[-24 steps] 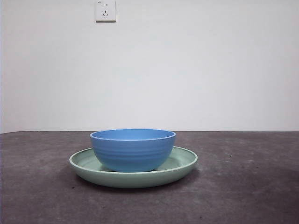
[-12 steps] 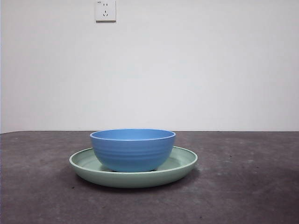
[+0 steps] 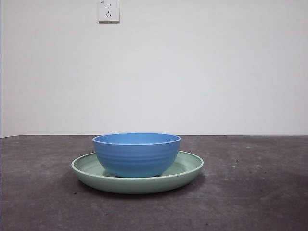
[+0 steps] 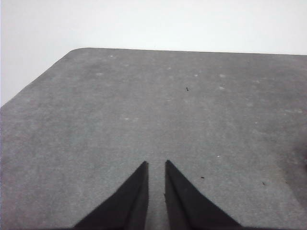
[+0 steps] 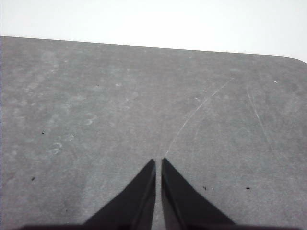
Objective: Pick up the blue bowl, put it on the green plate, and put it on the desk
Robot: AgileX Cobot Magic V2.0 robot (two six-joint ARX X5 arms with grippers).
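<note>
The blue bowl (image 3: 136, 155) stands upright inside the green plate (image 3: 187, 168), which lies on the desk (image 3: 250, 192) in the middle of the front view. Neither arm shows in the front view. My left gripper (image 4: 156, 165) is shut and empty over bare desk (image 4: 144, 110). My right gripper (image 5: 159, 162) is shut and empty over bare desk (image 5: 144, 105). Neither wrist view shows the bowl or the plate.
A white wall with a power socket (image 3: 109, 10) stands behind the desk. The left wrist view shows a rounded desk corner (image 4: 79, 50). The right wrist view shows the desk's far edge and a corner (image 5: 292, 57).
</note>
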